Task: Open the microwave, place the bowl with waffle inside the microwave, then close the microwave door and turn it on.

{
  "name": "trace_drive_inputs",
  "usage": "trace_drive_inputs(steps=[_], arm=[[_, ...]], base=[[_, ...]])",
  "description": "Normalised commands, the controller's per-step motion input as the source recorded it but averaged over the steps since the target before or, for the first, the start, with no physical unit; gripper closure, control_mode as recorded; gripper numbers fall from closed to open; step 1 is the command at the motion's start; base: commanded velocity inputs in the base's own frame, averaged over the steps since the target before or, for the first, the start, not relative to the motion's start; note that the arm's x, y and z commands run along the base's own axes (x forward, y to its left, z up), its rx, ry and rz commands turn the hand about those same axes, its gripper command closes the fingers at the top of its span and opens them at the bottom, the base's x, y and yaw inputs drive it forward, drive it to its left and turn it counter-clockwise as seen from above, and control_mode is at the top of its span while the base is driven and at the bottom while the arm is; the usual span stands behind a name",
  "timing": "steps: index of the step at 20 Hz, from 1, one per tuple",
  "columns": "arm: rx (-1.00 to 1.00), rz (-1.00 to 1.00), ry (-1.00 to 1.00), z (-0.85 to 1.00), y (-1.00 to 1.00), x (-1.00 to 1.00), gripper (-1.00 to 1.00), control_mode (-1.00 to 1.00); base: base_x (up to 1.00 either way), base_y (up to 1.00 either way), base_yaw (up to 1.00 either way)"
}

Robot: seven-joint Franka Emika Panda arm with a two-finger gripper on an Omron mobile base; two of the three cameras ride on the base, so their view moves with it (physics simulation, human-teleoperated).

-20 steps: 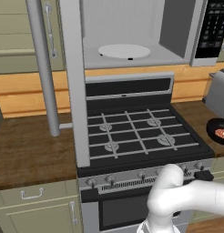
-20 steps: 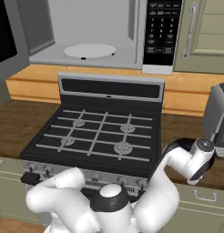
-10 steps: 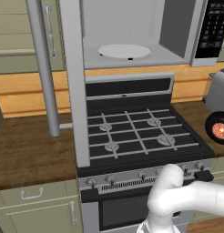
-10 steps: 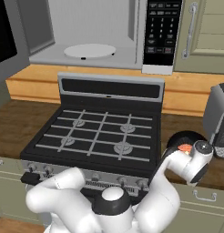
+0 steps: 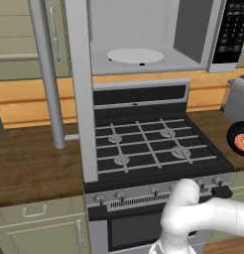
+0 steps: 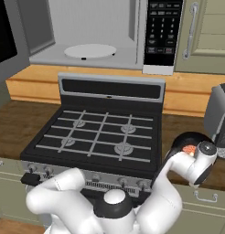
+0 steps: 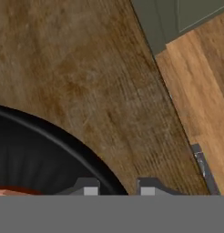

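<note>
Two jaws are pinching the bowl [image 7: 45,154] rim, lower left; lifting level is keeping the waffle [image 5: 241,141] from spilling.

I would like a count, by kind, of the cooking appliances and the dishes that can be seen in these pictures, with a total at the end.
Microwave, door open, white turntable inside: 1
Gas stove with oven: 1
Grey countertop appliance, kind unclear: 1
Black bowl with reddish contents: 1
Total: 4
</note>
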Motion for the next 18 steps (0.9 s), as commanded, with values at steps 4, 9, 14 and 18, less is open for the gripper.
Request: trace_drive_inputs(steps=[4,9,14,18], arm=[[0.01,0.00,-0.01,0.24,-0.04,-1.00,1.00,-1.00],[-0.01,0.00,0.07,0.62,0.33,-0.91,1.00,-1.00],[-0.01,0.00,0.10,0.69,0.83,-0.70,1.00,-1.00],[0.00,0.00,0.04,0.72,0.85,-0.68,1.00,-1.00]], base=[[0.00,0.00,0.00],[0.00,0.00,0.00],[0.00,0.00,0.00],[0.00,0.00,0.00]])
